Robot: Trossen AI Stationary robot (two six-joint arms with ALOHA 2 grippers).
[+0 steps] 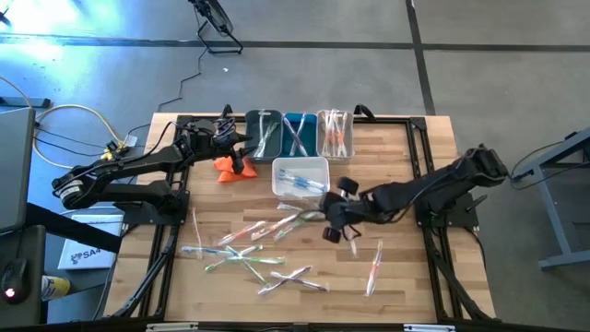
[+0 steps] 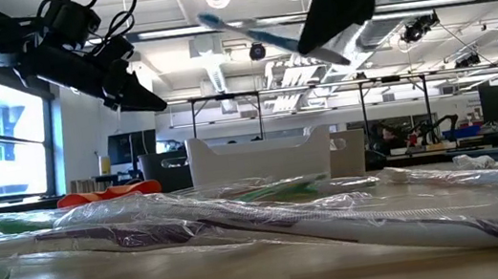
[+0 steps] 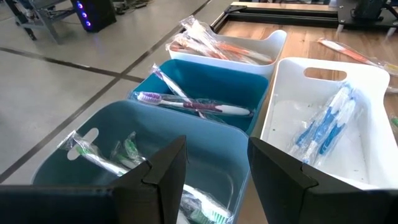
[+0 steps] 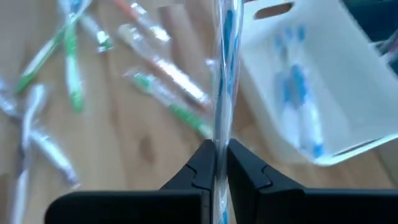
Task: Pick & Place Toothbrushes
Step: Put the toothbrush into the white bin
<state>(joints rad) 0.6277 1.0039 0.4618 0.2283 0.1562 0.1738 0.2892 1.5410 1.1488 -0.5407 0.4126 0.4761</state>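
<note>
Your right claw (image 4: 216,163) was clamped on one blue toothbrush (image 4: 225,68) in a crinkly clear wrapper, held off the table at about the centre, just at 5 o'clock from the white bin (image 1: 301,177). The wrapper ran up thin and glossy between the two dark, angular fingers (image 4: 198,167).

Your left claw (image 3: 214,174) stood with its jaws apart and nothing between them, above the dark teal bin (image 1: 264,136) at the table's 11 o'clock. Its fingers were matte black, wedge-shaped plates.

Bins, all smooth moulded plastic, rounded rectangles:
- dark teal bin: green-handled brushes (image 3: 127,152) in wrappers.
- blue bin (image 3: 211,87): a purple-and-white brush (image 3: 193,106) lying across it.
- clear/white bin (image 3: 261,46) at 12 o'clock: orange-handled brushes (image 3: 211,46), bunched.
- white bin, with a cut-out handle slot: several blue brushes (image 3: 323,121).

Loose toothbrushes (image 1: 249,251) lay scattered on the table from 6 to 8 o'clock, thin sticks in wrinkled film, green, whitish and pink; one orange-handled brush (image 1: 373,267) lay apart at 5 o'clock. In the low view the nearest wrappers showed as shiny creased plastic.

Table (image 1: 406,277): pale wood planks with visible grain, framed by black rails. An orange folded cloth (image 1: 232,166) sat beside the dark teal bin at 10 o'clock.

A white box (image 1: 83,254) on the floor left of the table carried dark lettering; you could not read it whole.
</note>
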